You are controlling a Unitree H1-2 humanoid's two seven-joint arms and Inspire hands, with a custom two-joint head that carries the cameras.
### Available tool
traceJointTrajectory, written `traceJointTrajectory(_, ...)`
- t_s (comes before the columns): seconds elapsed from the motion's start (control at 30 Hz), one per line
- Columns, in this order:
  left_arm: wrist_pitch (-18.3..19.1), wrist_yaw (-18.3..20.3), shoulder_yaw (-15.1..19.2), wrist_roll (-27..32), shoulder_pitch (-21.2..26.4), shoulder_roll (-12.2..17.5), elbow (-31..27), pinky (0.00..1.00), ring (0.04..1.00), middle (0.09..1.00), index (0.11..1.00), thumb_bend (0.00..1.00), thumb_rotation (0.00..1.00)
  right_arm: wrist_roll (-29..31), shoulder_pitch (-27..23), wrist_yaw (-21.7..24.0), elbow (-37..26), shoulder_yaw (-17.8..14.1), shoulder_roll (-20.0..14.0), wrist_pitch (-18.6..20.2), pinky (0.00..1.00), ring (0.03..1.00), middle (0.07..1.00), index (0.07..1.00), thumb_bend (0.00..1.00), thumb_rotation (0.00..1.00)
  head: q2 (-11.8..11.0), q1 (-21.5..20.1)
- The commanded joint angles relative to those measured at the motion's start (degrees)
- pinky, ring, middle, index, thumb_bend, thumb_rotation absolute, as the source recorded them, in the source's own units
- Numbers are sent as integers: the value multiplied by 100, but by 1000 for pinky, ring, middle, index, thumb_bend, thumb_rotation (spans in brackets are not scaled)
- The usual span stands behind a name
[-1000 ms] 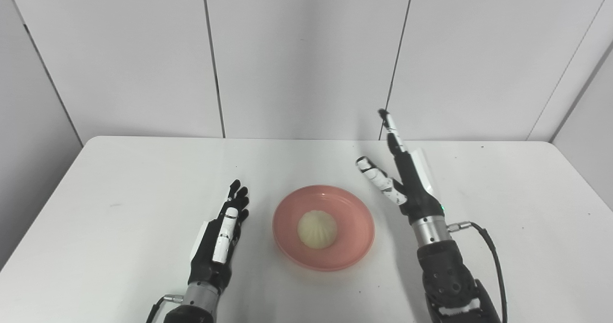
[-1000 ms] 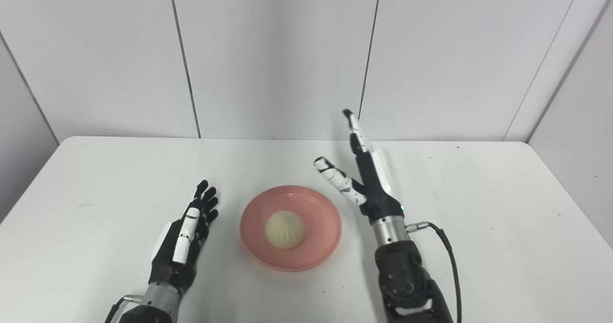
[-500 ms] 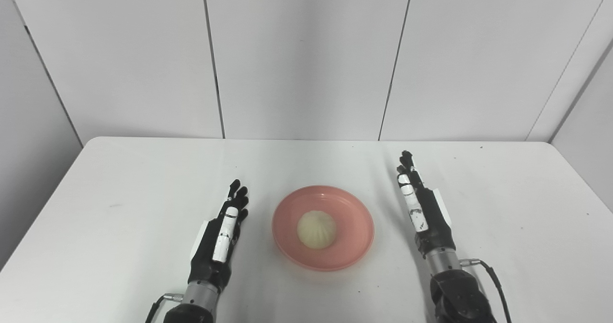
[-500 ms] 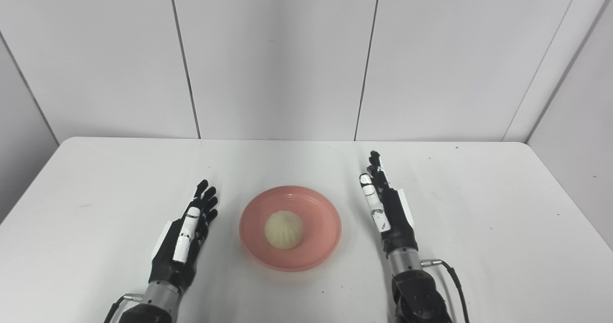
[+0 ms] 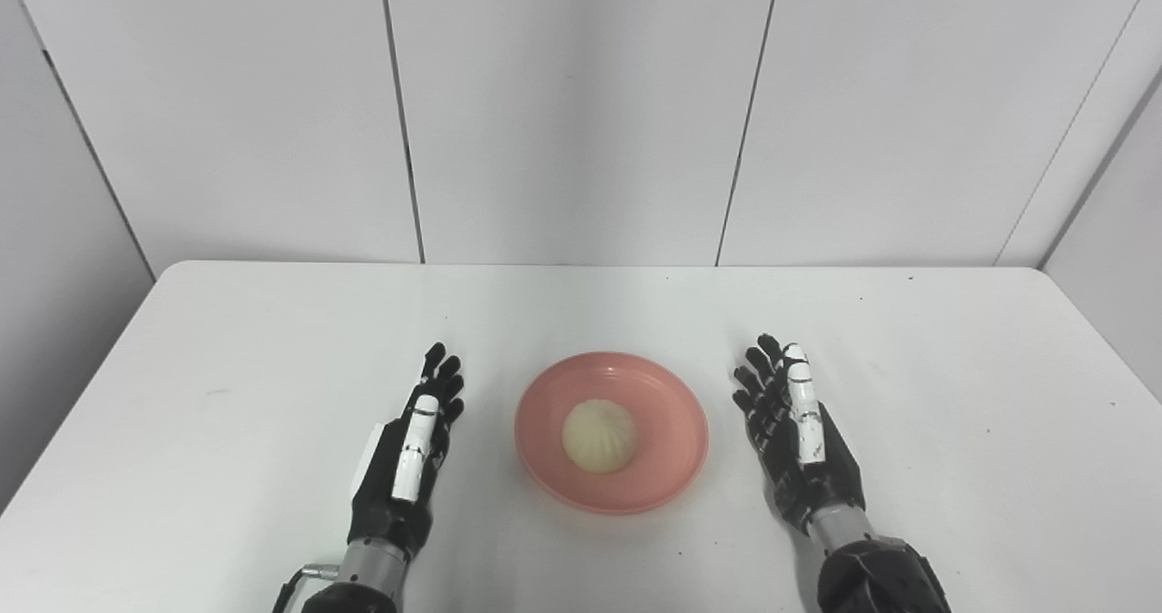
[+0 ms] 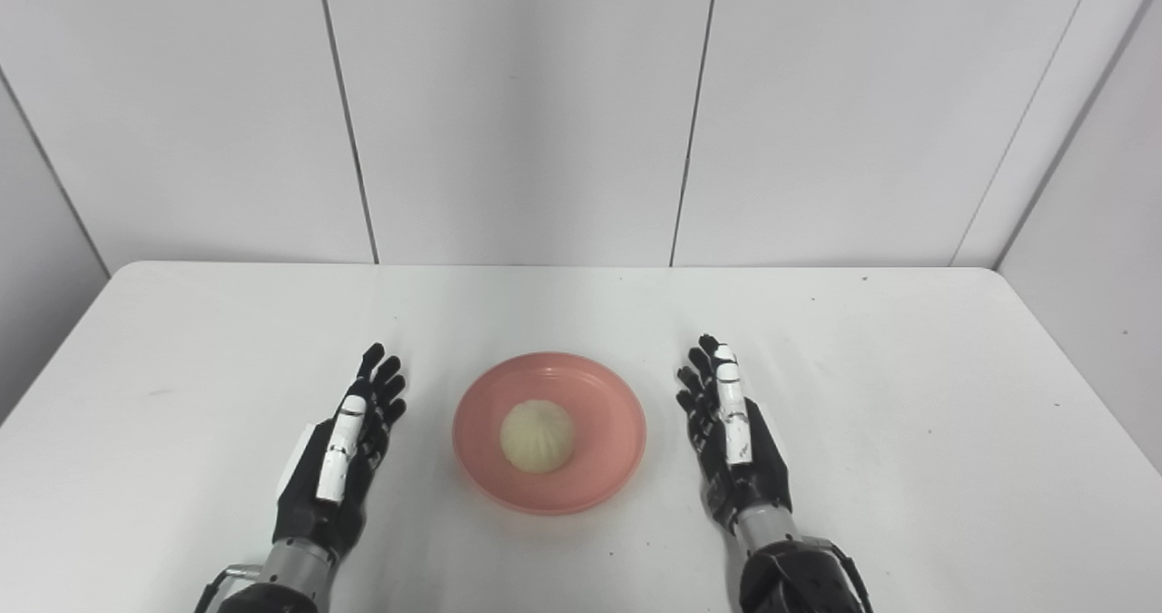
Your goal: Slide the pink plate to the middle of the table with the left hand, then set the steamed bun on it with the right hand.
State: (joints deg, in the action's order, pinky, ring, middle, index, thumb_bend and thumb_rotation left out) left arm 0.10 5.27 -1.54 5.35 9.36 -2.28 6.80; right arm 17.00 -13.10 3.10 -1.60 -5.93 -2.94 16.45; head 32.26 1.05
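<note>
The right hand (image 5: 799,436) has come down from the raised, spread pose it had a second ago and now lies low at the lower right of the frame, fingers straight and slightly apart, grasping nothing. The left hand (image 5: 406,454) has slid a little toward the left edge; it too is released, fingers extended (white thumb on top). The pink plate (image 5: 667,468) has not moved, lying at lower centre between the two hands and apart from both, with the steamed bun (image 5: 599,436) resting in its well. The right eye view places the whole group further left and shows less of the right forearm. The white table (image 5: 272,322) is bare toward its far edge and both sides, leaving wide room around the plate.
</note>
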Motion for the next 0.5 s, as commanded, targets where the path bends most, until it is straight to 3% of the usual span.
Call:
traceJointTrajectory(0.0, 268, 21, 43, 70, -323, 63, 227, 1000, 1000, 1000, 1000, 371, 1000, 33, -32, 38, -12, 30, 46, 114, 1000, 1000, 1000, 1000, 262, 1000, 1, 5)
traceJointTrajectory(0.47, 358, 32, 143, 147, -177, 153, 434, 1000, 997, 1000, 1000, 362, 1000, -18, -31, 310, 740, 68, -40, -237, 1000, 1000, 1000, 1000, 249, 1000, 46, 229)
